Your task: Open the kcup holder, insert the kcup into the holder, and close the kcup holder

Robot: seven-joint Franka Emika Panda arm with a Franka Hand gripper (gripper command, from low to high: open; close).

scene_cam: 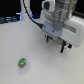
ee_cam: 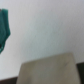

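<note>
The kcup (scene_cam: 22,63) is a tiny green speckled pod lying alone on the white table (scene_cam: 45,70), toward the exterior view's lower left. My gripper (scene_cam: 55,45) hangs above the table to the exterior view's right of the kcup, well apart from it. Its two dark fingers (scene_cam: 48,39) stand apart, open and empty. The black kcup holder does not show as a box in the exterior view. In the wrist view a blurred grey-beige flat rectangular panel (ee_cam: 48,70) fills the lower part; I cannot tell whether it belongs to the holder.
Dark clutter and cables (scene_cam: 10,20) line the far edge of the table at the exterior view's upper left. A blurred teal-green shape (ee_cam: 4,30) sits at the edge of the wrist view.
</note>
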